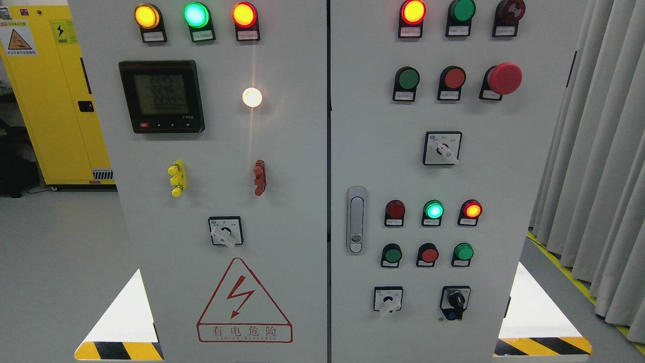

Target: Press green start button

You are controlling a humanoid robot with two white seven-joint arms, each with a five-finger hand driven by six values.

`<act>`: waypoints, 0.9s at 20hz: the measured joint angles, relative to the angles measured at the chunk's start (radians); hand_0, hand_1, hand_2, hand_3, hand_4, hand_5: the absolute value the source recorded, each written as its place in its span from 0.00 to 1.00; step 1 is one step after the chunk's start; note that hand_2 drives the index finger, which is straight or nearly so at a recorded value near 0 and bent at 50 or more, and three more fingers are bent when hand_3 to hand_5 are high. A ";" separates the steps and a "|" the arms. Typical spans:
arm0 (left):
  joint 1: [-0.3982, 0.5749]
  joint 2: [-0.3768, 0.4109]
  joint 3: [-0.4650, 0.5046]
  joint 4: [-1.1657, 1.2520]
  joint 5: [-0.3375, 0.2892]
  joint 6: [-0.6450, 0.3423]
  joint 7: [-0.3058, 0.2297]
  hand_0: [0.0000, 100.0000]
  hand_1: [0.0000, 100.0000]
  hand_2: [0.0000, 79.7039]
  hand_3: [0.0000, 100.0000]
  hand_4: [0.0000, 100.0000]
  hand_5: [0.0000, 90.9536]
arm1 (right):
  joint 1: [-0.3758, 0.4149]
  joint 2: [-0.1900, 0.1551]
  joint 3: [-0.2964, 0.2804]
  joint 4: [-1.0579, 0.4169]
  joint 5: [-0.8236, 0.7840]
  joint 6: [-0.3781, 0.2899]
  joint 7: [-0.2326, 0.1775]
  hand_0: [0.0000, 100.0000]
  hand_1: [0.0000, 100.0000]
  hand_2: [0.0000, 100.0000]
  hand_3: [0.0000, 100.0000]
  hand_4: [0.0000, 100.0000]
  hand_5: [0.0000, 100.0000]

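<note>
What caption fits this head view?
Control cabinet with lamps, switches and green push buttons; no robot hand in sight.

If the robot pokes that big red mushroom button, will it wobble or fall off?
Probably not. The big red mushroom button sits fixed in the grey cabinet door, so it would likely just slide straight in. Its wide, rounded cap looks stiff and easy to push, though a finger might slip off the edge.
</note>
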 measured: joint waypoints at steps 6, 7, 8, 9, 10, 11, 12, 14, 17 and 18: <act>0.000 -0.023 0.000 0.000 0.000 -0.003 0.004 0.12 0.56 0.00 0.00 0.00 0.00 | 0.034 0.010 -0.001 -0.142 0.000 -0.120 -0.014 0.24 0.46 0.00 0.00 0.00 0.01; 0.000 -0.027 0.000 0.000 0.000 -0.003 0.004 0.12 0.56 0.00 0.00 0.00 0.00 | 0.047 0.012 0.000 -0.177 0.001 -0.124 -0.015 0.24 0.46 0.00 0.00 0.01 0.02; 0.000 -0.031 0.000 0.000 0.000 -0.003 0.003 0.12 0.56 0.00 0.00 0.00 0.00 | 0.064 0.013 0.002 -0.216 0.001 -0.126 -0.010 0.24 0.46 0.00 0.00 0.01 0.03; 0.000 -0.035 0.000 0.000 0.000 -0.003 0.002 0.12 0.56 0.00 0.00 0.00 0.00 | 0.080 0.015 0.004 -0.255 0.003 -0.126 -0.005 0.24 0.46 0.00 0.00 0.01 0.03; 0.000 -0.039 0.000 0.000 0.000 -0.003 0.002 0.12 0.56 0.00 0.00 0.00 0.00 | 0.097 0.018 0.008 -0.297 0.005 -0.126 0.002 0.24 0.46 0.00 0.00 0.02 0.04; 0.000 -0.045 0.000 0.000 0.000 -0.003 0.001 0.12 0.56 0.00 0.00 0.00 0.00 | 0.115 0.022 0.015 -0.345 0.006 -0.118 0.006 0.24 0.46 0.00 0.00 0.03 0.04; 0.000 -0.050 0.000 0.000 0.000 -0.003 0.001 0.12 0.56 0.00 0.00 0.00 0.00 | 0.133 0.025 0.022 -0.392 0.007 -0.107 0.009 0.24 0.47 0.00 0.00 0.03 0.04; 0.000 -0.058 0.000 0.000 0.000 -0.003 0.000 0.12 0.56 0.00 0.00 0.00 0.00 | 0.168 0.031 0.034 -0.488 0.009 -0.067 0.011 0.23 0.47 0.00 0.00 0.03 0.04; 0.000 -0.069 -0.001 0.000 -0.001 -0.003 0.000 0.12 0.56 0.00 0.00 0.00 0.00 | 0.223 0.036 0.058 -0.645 0.013 -0.008 0.013 0.23 0.47 0.00 0.00 0.03 0.04; 0.000 -0.072 -0.001 0.000 -0.001 -0.003 0.000 0.12 0.56 0.00 0.00 0.00 0.00 | 0.238 0.037 0.065 -0.696 0.019 0.007 0.014 0.22 0.47 0.00 0.00 0.03 0.05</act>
